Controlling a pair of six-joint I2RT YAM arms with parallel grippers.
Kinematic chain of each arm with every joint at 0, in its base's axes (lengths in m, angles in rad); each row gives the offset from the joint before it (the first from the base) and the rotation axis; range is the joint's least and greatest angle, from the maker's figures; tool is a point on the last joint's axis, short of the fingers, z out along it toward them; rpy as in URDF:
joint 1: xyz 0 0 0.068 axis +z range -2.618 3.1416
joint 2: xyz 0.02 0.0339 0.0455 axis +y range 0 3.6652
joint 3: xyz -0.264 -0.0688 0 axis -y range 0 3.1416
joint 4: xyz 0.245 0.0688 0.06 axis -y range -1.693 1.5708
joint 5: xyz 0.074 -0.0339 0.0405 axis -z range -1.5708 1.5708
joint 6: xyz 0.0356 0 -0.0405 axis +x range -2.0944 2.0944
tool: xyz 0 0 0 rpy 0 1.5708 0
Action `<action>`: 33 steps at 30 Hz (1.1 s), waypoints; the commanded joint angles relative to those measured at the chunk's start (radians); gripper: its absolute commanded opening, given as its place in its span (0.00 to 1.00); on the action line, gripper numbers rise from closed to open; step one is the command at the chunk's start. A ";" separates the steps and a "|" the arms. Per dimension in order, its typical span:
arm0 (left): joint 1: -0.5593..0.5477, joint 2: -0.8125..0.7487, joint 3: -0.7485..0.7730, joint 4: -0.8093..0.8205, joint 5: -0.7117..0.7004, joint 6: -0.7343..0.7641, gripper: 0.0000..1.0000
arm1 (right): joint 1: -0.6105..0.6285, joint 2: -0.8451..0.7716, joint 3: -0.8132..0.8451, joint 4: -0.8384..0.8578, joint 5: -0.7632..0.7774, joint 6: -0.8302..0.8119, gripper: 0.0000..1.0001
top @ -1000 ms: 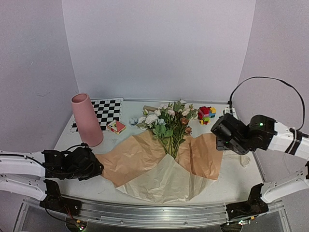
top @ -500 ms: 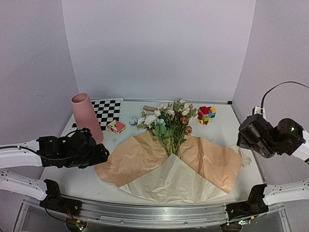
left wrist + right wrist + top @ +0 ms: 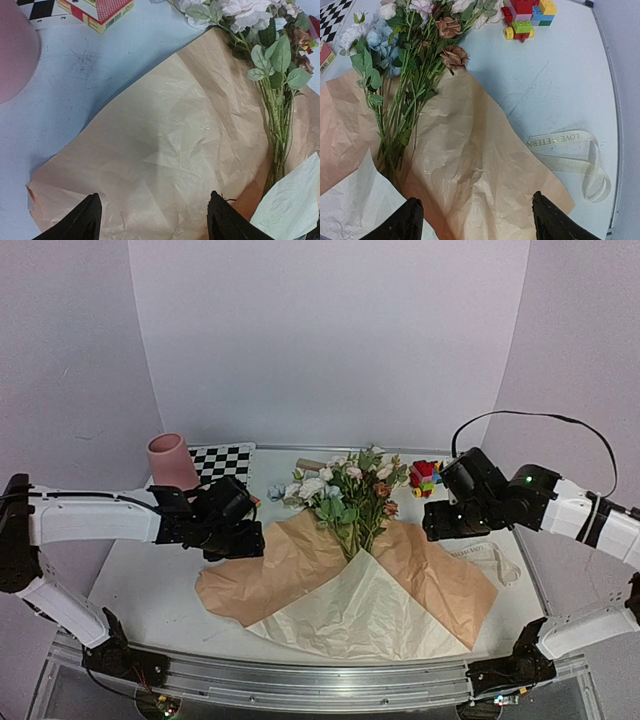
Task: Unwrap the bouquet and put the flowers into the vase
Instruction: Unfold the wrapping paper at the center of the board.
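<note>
Left gripper [image 3: 154,210]: fingers spread wide, nothing between them, poised over the left flap of the crumpled kraft paper [image 3: 285,565]. Right gripper [image 3: 476,207]: likewise open and empty, above the right flap. The paper lies unfolded on the table [image 3: 150,580], a paler inner sheet [image 3: 350,615] at its near point. The flowers [image 3: 352,495] lie along the centre fold, blooms toward the far wall. The pink vase [image 3: 168,454] stands upright at far left, beside a checkerboard [image 3: 222,462]. A toy-brick block [image 3: 428,478] and a printed ribbon [image 3: 570,155] lie at right.
</note>
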 commanded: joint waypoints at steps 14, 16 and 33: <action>0.017 0.389 0.301 0.107 0.152 0.046 0.08 | -0.116 0.272 -0.129 0.275 -0.198 -0.035 0.07; 0.018 0.408 0.311 0.111 0.157 0.049 0.00 | -0.116 0.283 -0.136 0.291 -0.208 -0.032 0.00; 0.048 0.552 0.313 0.122 0.147 0.002 0.00 | -0.165 0.504 -0.179 0.413 -0.234 -0.009 0.00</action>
